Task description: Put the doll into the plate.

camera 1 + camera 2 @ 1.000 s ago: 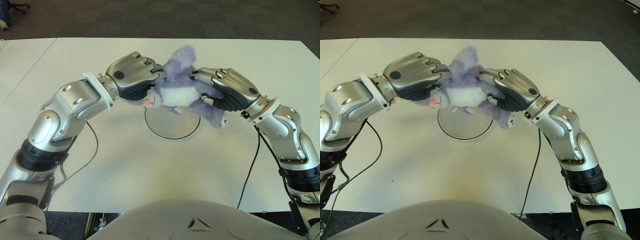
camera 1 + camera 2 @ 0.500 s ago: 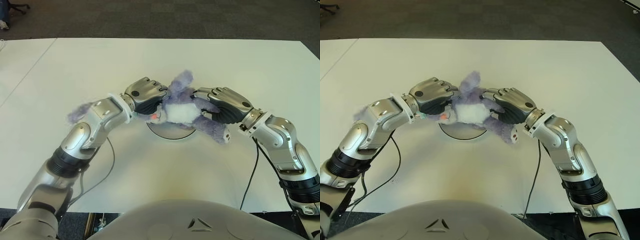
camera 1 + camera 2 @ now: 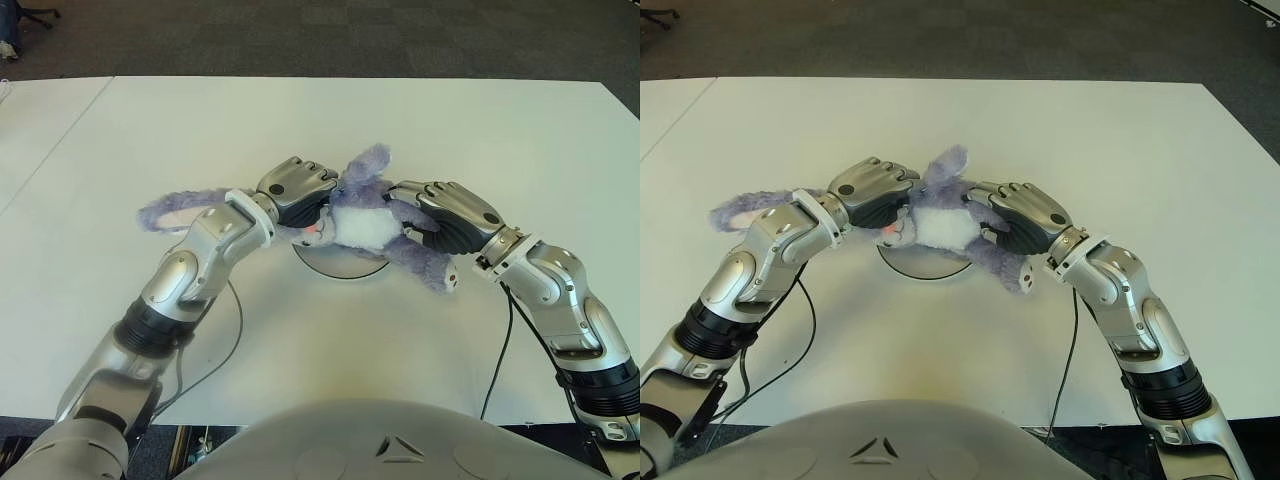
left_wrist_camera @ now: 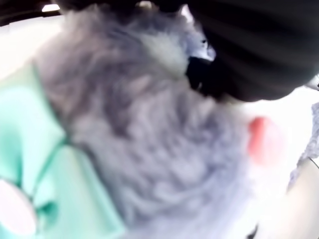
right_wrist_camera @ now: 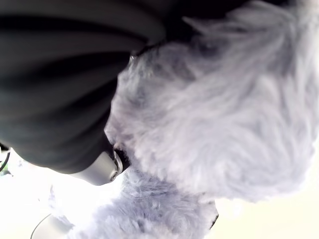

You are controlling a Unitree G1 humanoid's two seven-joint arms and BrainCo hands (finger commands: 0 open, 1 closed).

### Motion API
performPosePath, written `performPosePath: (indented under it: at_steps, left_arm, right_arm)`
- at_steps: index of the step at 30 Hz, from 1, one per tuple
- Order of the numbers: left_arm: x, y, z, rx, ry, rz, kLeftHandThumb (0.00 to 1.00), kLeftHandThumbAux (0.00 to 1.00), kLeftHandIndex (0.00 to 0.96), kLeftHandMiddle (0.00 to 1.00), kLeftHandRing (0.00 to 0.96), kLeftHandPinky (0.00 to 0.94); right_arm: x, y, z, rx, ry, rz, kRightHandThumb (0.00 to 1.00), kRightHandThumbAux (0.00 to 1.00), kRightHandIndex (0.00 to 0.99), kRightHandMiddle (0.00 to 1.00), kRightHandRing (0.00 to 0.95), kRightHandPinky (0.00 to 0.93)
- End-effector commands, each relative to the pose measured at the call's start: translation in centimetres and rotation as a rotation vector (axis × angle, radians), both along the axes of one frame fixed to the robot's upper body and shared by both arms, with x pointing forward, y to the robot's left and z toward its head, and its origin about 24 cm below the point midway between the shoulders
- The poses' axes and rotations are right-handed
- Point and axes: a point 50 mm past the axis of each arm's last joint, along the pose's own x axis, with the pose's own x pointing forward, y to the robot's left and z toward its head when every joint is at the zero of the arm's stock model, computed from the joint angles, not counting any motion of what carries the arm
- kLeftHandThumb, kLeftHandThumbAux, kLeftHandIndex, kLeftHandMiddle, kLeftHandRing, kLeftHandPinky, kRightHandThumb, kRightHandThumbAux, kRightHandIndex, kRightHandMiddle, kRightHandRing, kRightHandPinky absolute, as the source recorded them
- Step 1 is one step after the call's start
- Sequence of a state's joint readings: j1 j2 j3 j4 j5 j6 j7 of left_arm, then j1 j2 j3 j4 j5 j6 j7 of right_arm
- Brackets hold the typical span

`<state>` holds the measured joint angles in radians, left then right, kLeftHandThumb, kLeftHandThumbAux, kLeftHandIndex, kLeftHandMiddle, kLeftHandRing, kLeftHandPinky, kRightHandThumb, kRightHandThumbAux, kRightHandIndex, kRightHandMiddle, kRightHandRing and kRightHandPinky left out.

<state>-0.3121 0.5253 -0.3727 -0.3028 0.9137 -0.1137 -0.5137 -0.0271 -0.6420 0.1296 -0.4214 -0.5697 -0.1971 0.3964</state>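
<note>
Left hand [image 3: 296, 190] and right hand [image 3: 441, 212] clasp the fluffy purple, white-bellied doll [image 3: 362, 215] over the plate [image 3: 340, 265].

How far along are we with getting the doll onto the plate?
Done: the doll is picked up and sits over the plate, low against it. In hand: the left hand and right hand both clasp it from either side. Left: letting go and pulling both hands clear. One leg sticks out past the rim toward the right arm, and one ear trails across the table.

Left robot hand [image 3: 295, 190] and right robot hand [image 3: 445, 213] curl inward, facing each other.
</note>
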Motion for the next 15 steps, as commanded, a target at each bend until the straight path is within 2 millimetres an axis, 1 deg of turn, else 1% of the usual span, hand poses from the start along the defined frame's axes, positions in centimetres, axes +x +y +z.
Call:
performPosePath:
  at_steps: [1,4,5,9,12,15]
  left_arm:
    - [0.0,0.0,-1.2,0.003,0.040,-0.009,0.861,0.655,0.436,0.609,0.821,0.809]
    - [0.1,0.1,-1.2,-0.021,0.033,-0.014,0.860,0.657,0.427,0.592,0.823,0.823]
    - [0.1,0.1,-1.2,-0.027,0.031,-0.015,0.856,0.660,0.414,0.567,0.826,0.843]
    - [0.2,0.2,-1.4,-0.070,0.030,-0.007,0.855,0.662,0.408,0.559,0.826,0.857]
    - [0.3,0.3,-1.7,-0.105,0.032,0.005,0.855,0.662,0.408,0.559,0.827,0.851]
    - [0.4,0.5,-2.0,-0.144,0.022,0.024,0.849,0.662,0.416,0.565,0.805,0.810]
  right_arm:
    - [0.0,0.3,-0.8,0.000,0.034,0.004,0.711,0.710,0.440,0.902,0.891,0.882]
    - [0.2,0.3,-0.8,0.005,0.042,-0.007,0.711,0.709,0.440,0.899,0.890,0.883]
    - [0.3,0.3,-0.8,0.005,0.044,-0.009,0.710,0.710,0.440,0.901,0.891,0.885]
    - [0.6,0.3,-0.9,0.005,0.051,-0.015,0.710,0.710,0.439,0.904,0.892,0.885]
    - [0.8,0.3,-1.0,0.013,0.058,-0.021,0.710,0.710,0.439,0.902,0.888,0.884]
    - [1.3,0.3,-1.1,0.040,0.071,-0.037,0.713,0.710,0.439,0.879,0.872,0.872]
